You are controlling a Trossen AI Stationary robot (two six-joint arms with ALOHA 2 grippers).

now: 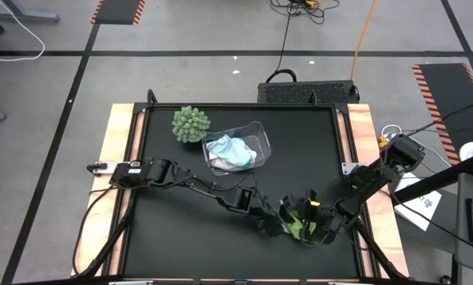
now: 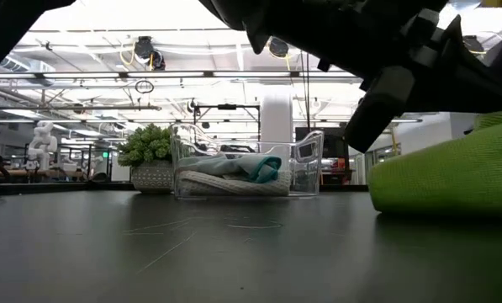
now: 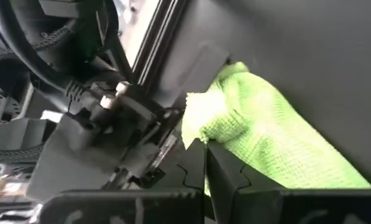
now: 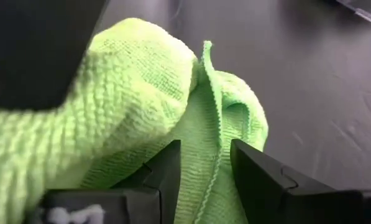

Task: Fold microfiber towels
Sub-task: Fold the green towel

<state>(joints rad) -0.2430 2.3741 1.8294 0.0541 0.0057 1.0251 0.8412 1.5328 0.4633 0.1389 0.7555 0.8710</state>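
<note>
Both dark arms meet low at the near edge of the black matte table (image 1: 181, 237), over a lime green microfiber towel (image 1: 302, 222).

The lime green microfiber towel is a soft bunched mound with a waffle-like knitted weave and a thin stitched hem, rumpled into rounded folds rather than lying flat. From table level it shows as a smooth green hump at the right.

Left gripper (image 3: 205, 163): its two dark angular fingers are pressed together, clenched, with the towel's edge lying right against them. Whether cloth is pinched between them I cannot tell.

Right gripper (image 4: 204, 165): fingers part-way apart, straddling a raised fold and hem of the green cloth, which runs up between them. The fingers sit close on either side of the fold; a firm grasp cannot be confirmed.

Farther back on the table stands a clear rigid plastic bin (image 1: 260, 136) with rounded corners. Inside it lie two more cloths, crumpled together: a light blue microfiber towel (image 1: 238, 150) on top and a white microfiber towel (image 1: 217, 161) beneath and beside it.

Just beside the bin, on the left arm's side, sits a round green spiky ball plant (image 1: 190, 124) in a pale patterned pot, well apart from the green towel.
</note>
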